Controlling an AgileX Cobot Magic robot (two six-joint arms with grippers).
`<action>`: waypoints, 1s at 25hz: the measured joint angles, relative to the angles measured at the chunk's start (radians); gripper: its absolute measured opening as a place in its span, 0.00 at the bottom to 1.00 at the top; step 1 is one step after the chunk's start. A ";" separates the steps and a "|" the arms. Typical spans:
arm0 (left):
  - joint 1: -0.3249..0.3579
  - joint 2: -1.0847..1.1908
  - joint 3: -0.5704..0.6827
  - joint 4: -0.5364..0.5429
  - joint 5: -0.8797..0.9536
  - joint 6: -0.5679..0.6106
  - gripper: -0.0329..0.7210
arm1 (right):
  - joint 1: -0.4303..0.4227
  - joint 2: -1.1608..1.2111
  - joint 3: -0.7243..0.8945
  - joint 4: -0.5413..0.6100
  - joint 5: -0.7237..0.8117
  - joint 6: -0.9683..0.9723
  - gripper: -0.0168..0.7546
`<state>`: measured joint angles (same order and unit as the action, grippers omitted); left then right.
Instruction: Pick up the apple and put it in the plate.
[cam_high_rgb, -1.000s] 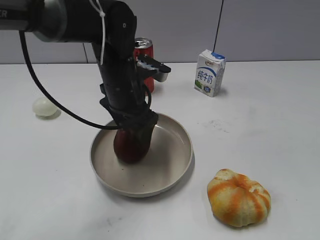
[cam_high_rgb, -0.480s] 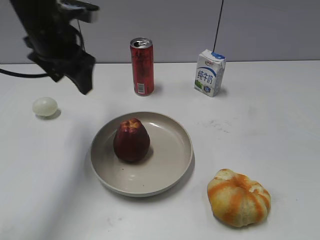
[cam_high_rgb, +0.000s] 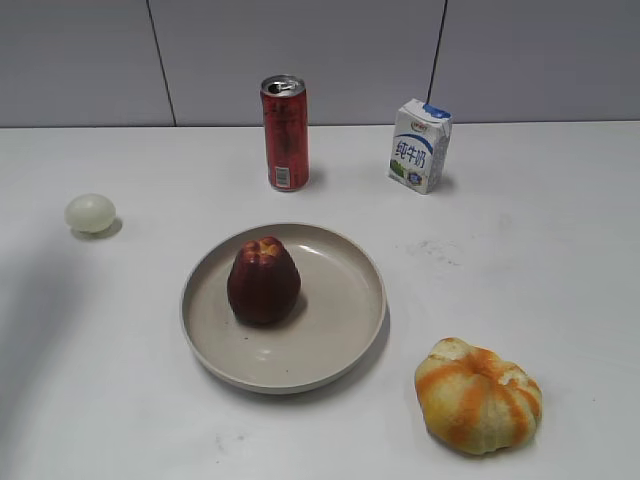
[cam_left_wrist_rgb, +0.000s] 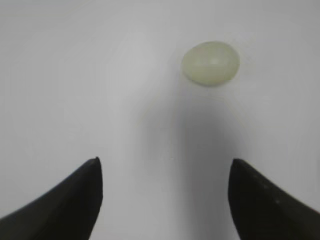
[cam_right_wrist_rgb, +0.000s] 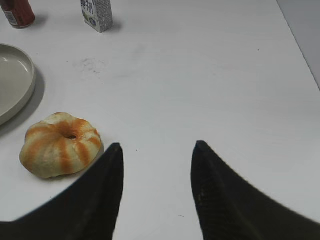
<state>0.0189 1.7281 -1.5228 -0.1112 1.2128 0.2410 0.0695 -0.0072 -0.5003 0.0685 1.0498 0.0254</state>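
The dark maroon apple (cam_high_rgb: 263, 282) stands upright in the left half of the beige plate (cam_high_rgb: 340, 345) at the table's middle. No arm shows in the exterior view. My left gripper (cam_left_wrist_rgb: 164, 162) is open and empty above bare table, with the small pale ball (cam_left_wrist_rgb: 210, 63) ahead of it. My right gripper (cam_right_wrist_rgb: 157, 146) is open and empty over the table's right part. The plate's edge (cam_right_wrist_rgb: 15, 85) shows at the left of the right wrist view; the apple is out of both wrist views.
A red can (cam_high_rgb: 284, 133) and a milk carton (cam_high_rgb: 419, 146) stand at the back. The pale ball (cam_high_rgb: 90, 213) lies at the left. The orange-and-white striped fruit (cam_high_rgb: 478, 396) lies at the front right, also in the right wrist view (cam_right_wrist_rgb: 61, 144).
My left gripper let go of the apple in the plate, rose, moved away to the left and left the exterior view. The apple stays in the plate.
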 joint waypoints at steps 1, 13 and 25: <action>0.011 -0.027 0.033 0.000 0.000 0.000 0.83 | 0.000 0.000 0.000 0.000 0.000 0.000 0.46; 0.022 -0.608 0.656 -0.015 -0.025 -0.003 0.83 | 0.000 0.000 0.000 0.000 0.000 0.000 0.46; 0.022 -1.179 0.993 -0.007 -0.053 -0.003 0.82 | 0.000 0.000 0.000 0.000 0.000 0.000 0.46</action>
<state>0.0413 0.5492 -0.5298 -0.1178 1.1598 0.2380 0.0695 -0.0072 -0.5003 0.0685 1.0498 0.0254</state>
